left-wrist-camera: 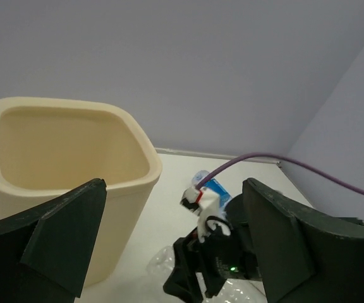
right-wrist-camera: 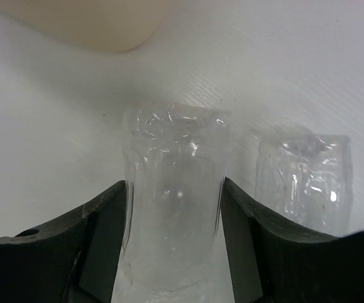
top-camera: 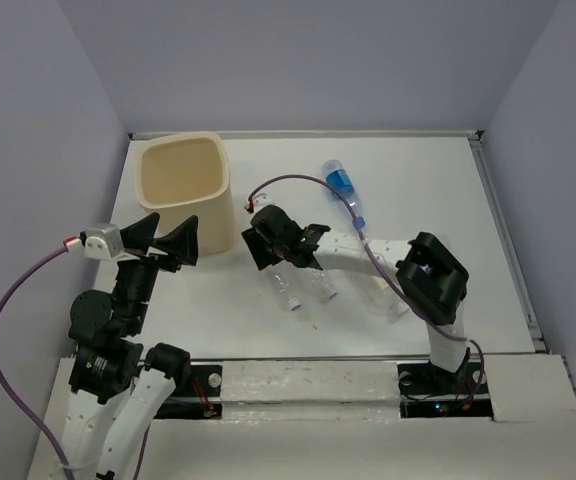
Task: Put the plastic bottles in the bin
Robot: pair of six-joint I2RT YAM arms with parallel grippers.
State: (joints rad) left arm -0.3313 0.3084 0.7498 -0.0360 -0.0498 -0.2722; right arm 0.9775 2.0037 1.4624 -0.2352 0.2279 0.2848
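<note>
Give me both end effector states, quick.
Left end effector: open, holding nothing.
Right end effector: closed on a clear plastic bottle.

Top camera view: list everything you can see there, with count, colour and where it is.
table: one, white, with grey walls around it.
bin: one, cream, upright at the back left.
blue-label bottle: one, clear with a blue label, lying at the back centre, right of the bin.
clear bottles: at least three, see-through, lying mid-table; one is partly hidden under the right arm.
cables: two, purple, one on each arm.
left gripper: one, black, open, by the bin's near side.
right gripper: one, black, fingers closed on one clear bottle.
</note>
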